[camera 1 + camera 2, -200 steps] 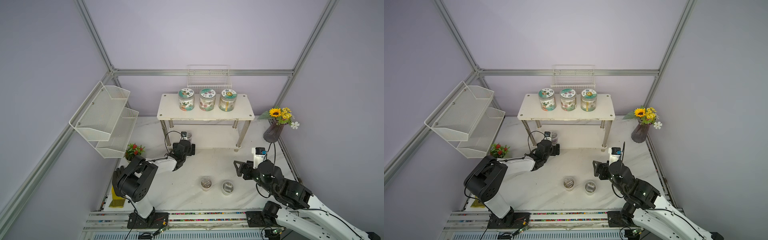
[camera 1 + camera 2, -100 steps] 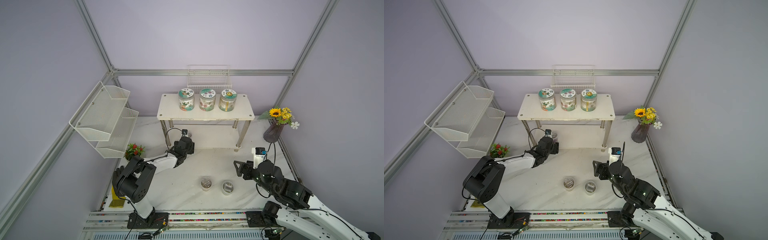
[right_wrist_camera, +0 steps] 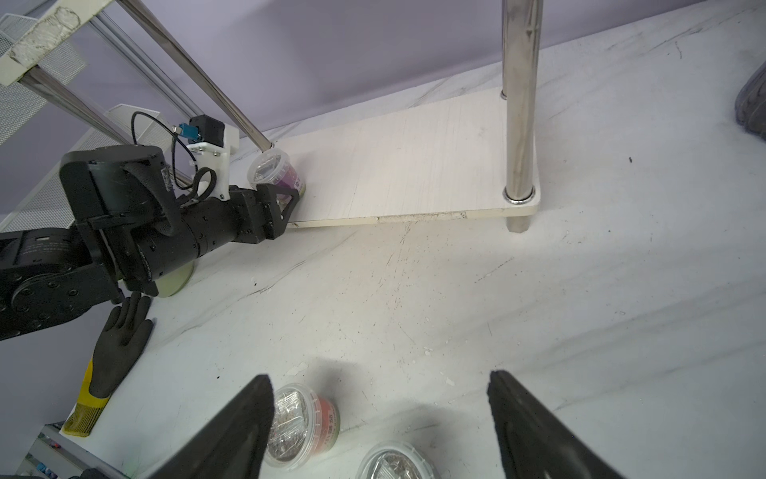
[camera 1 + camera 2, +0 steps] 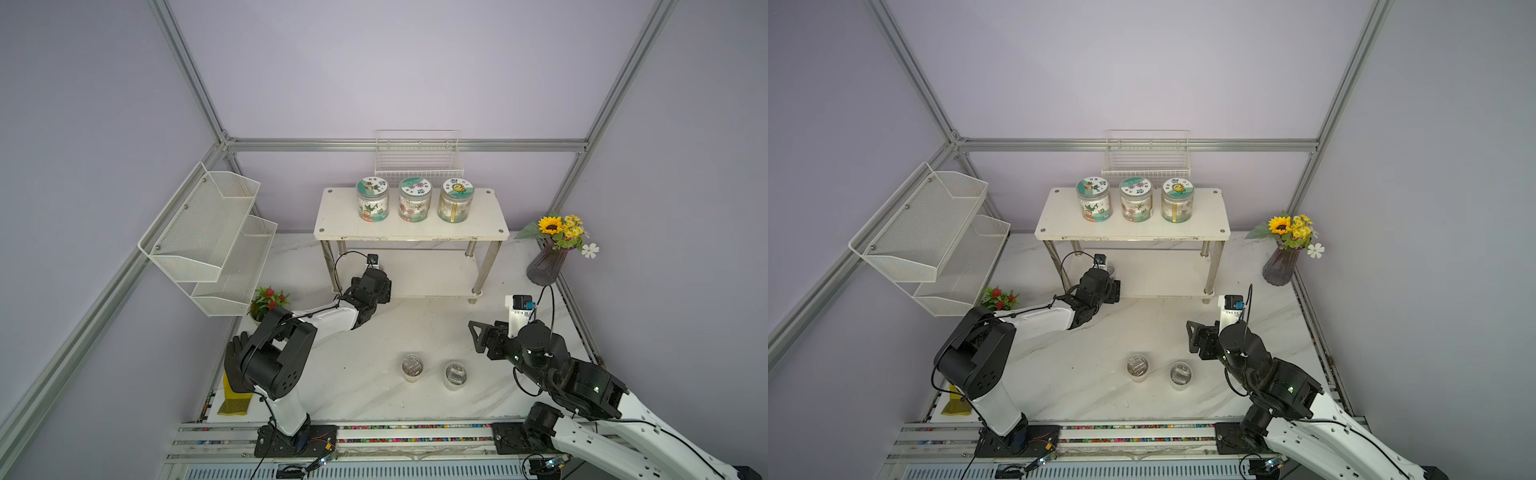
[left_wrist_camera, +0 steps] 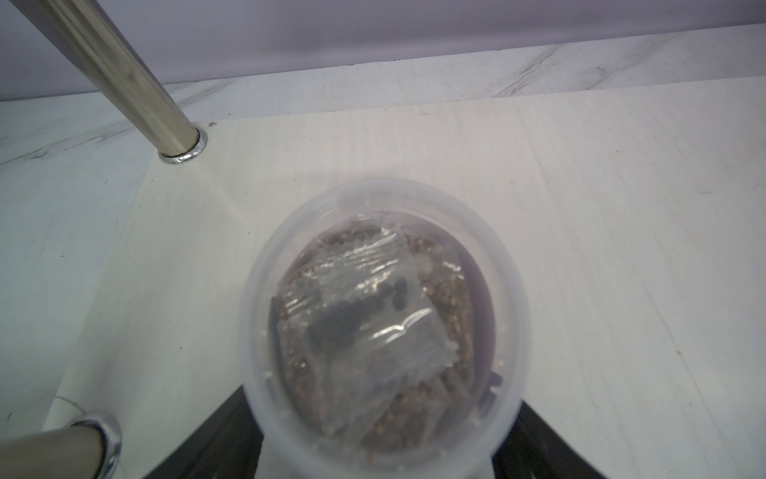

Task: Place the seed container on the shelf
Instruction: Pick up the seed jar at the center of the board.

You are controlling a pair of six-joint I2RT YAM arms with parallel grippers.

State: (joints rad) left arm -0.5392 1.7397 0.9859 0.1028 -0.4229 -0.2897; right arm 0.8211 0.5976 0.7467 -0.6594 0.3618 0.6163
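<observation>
Seed container [image 5: 379, 323] — stands on shelf [image 5: 601, 269] lower tier between left jaws, grip cannot be told; right jaws wide, empty, well apart.

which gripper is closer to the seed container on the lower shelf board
Left. The left gripper flanks the seed container; the right gripper hangs far off, near two other containers on the table.

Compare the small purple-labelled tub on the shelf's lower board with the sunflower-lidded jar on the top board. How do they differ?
The tub is short with a clear lid; the sunflower jar is taller with a printed lid. The tub stands on the shelf's lower board; the sunflower jar stands on the top board. The left gripper's jaws flank the tub; nothing touches the sunflower jar. Both are upright, round and lidded.
</observation>
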